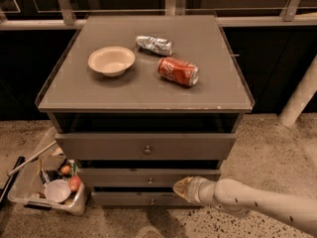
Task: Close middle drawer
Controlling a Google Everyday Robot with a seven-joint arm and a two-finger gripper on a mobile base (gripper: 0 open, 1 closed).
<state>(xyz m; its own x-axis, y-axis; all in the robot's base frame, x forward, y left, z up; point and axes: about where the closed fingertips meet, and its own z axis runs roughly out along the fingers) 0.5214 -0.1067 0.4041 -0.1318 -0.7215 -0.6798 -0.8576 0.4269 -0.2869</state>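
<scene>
Three drawers stack in the grey-brown wooden cabinet, and the middle drawer (124, 176) — wide, shallow, flat-fronted, with one small round metal knob — sits back beneath the taller top drawer (146, 147), which stands out over it. The robot's cream-coloured hand (179, 187) reaches in from the right at this drawer's front, just right of the knob, its jaws opening and holding nothing — whether it touches the wood cannot be told. On the desk (99, 90) lie a beige round bowl (111, 60), a crumpled silver packet (154, 44) and a red soda can (178, 71) on its side.
</scene>
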